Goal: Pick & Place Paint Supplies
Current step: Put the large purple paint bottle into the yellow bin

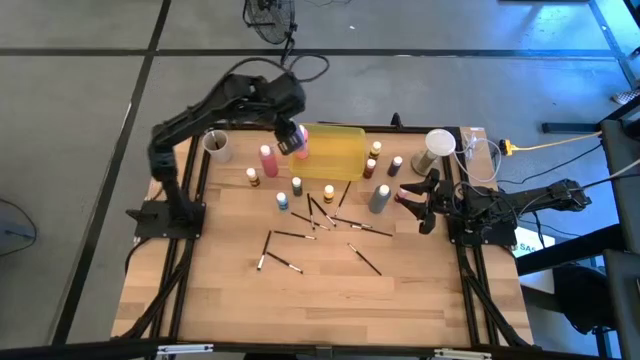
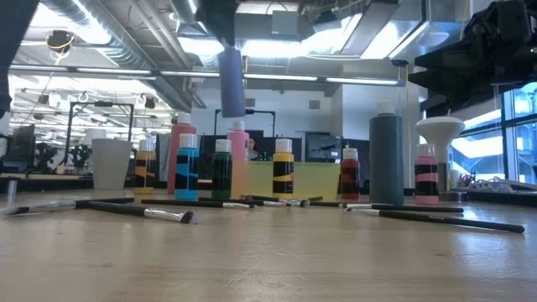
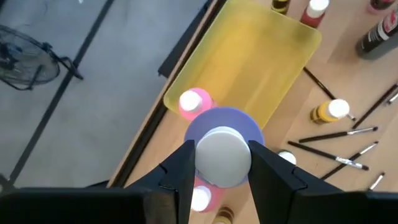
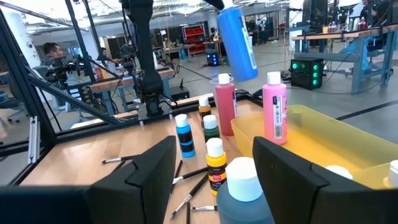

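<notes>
My left gripper [image 1: 291, 136] is shut on a tall purple squeeze bottle [image 2: 232, 82], held high over the left end of the translucent yellow tray [image 1: 338, 152]. Two pink bottles [image 1: 267, 160] [image 3: 194, 101] stand below it, one in the tray's left end and one on the table left of the tray. Small white-capped paint bottles [image 2: 284, 170] and thin dark brushes [image 1: 285, 263] are spread over the middle of the table. My right gripper [image 1: 421, 201] waits open at the table's right side. A grey bottle [image 1: 379, 198] stands just ahead of its fingers, untouched. My left gripper pinches the purple bottle at its top end, with the white cap [image 3: 222, 154] between the two fingers [image 3: 184, 167]. The fingers come from above, slanting down. The bottle hangs below them, cap up and slightly tilted, lifted clear of table and tray [image 4: 239, 42].
A pale cup [image 1: 216, 143] stands at the far left corner and an upturned pale cup [image 1: 439, 144] at the far right. More small bottles [image 1: 384, 163] stand right of the tray. The near half of the wooden table [image 1: 320, 310] holds only a few brushes.
</notes>
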Robot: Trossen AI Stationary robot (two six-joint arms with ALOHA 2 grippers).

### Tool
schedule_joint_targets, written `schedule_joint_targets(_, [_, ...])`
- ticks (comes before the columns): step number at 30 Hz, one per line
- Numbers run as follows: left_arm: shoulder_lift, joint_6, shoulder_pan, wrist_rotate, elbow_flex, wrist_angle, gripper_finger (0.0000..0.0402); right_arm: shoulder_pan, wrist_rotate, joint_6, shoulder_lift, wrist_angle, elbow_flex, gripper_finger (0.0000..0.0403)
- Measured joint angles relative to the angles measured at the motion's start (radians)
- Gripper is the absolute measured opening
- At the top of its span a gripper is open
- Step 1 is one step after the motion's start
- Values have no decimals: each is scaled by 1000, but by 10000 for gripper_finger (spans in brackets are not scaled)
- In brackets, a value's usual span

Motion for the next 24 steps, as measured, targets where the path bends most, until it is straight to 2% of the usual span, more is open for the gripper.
schedule_joint_targets(5, [87,12,-5,37,86,-67,118,0,0,0,0,-31,0,215])
schedule_joint_targets(9, [111,29,1,84,83,-63,118,0,0,0,0,-33,0,215])
schedule_joint_targets(24, [201,47,54,98,82,-49,118,0,0,0,0,-33,0,216])
